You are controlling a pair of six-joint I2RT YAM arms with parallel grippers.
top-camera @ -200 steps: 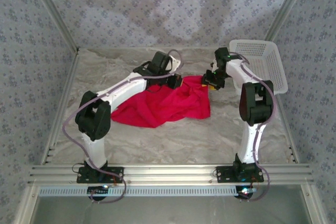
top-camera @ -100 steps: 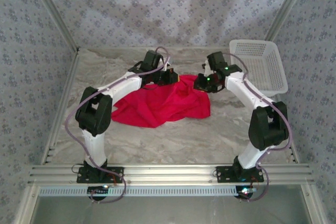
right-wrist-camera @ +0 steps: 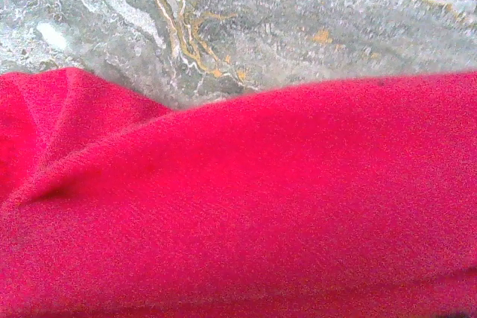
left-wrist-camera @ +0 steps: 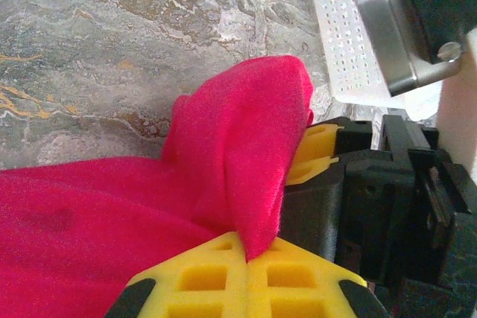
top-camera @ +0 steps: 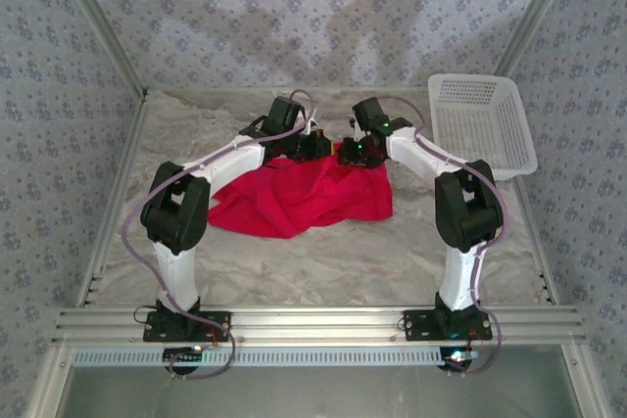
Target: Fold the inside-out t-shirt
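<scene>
pinching far edge of inside-out t-shirt in left gripper, clamped tight; right gripper alongside, jaws partly open; wide bench stretch toward near edge.

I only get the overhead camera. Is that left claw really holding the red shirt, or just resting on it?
Observer: Holding it. On its wrist camera, the left gripper has its yellow fingertips shut on a raised fold of the t-shirt.
Operator: And the right claw?
Observer: Its wrist camera looks down at the cloth's edge raised off the table. The right gripper is partly open.
Operator: Is the table plain grey?
Observer: No, close up it is grey marbled with golden veins.
</scene>
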